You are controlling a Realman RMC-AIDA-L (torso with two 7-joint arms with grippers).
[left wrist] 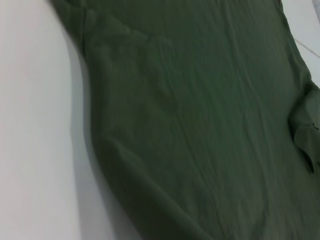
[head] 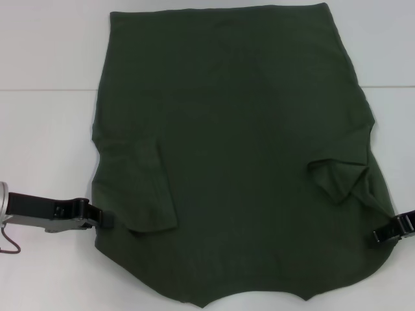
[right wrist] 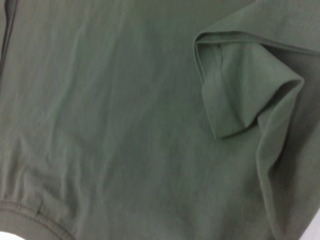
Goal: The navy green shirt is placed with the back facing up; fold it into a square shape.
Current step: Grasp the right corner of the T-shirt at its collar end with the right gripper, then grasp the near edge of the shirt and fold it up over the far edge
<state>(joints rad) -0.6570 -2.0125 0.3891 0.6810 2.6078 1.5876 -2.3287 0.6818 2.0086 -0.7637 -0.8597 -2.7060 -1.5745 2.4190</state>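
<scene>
Two hands at the navy green shirt (head: 227,149) — left hand (head: 104,217) and right hand (head: 382,233) at opposite edges, grip unclear

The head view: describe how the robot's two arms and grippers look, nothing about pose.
The left gripper is black and blocky, with small bolts showing on its bracket. Behind it sits a silver-grey metal wrist section, and a thin dark reddish cable loops below it at the frame's edge. The right gripper is black too, a short angular piece with a screw-like fitting; its arm is out of frame. No markings are readable.
</scene>
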